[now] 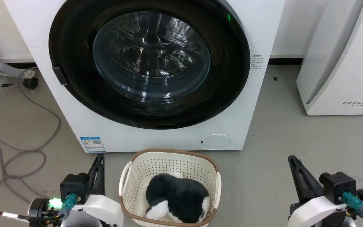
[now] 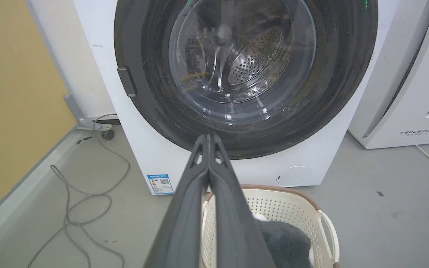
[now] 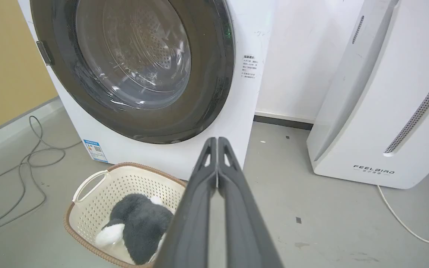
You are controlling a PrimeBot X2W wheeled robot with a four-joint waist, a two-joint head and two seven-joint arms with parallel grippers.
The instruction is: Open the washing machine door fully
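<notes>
left gripper point(image 2: 209, 138) pinched shut, empty; latch tab point(image 1: 59, 75) sits ahead, up-left of its tips on the washing machine door point(image 1: 150, 60), flush-closed well beyond both grippers, so best part jaws, hook behind tab, pull along an arc; right gripper point(image 3: 217, 140) also pinched shut, empty, idle

Grey floor point(image 1: 295, 132) with loose cables point(image 1: 58, 123), white wall point(image 3: 300, 56), yellow panel point(image 2: 13, 93), white FEELBIRD appliance point(image 1: 342, 63).
</notes>
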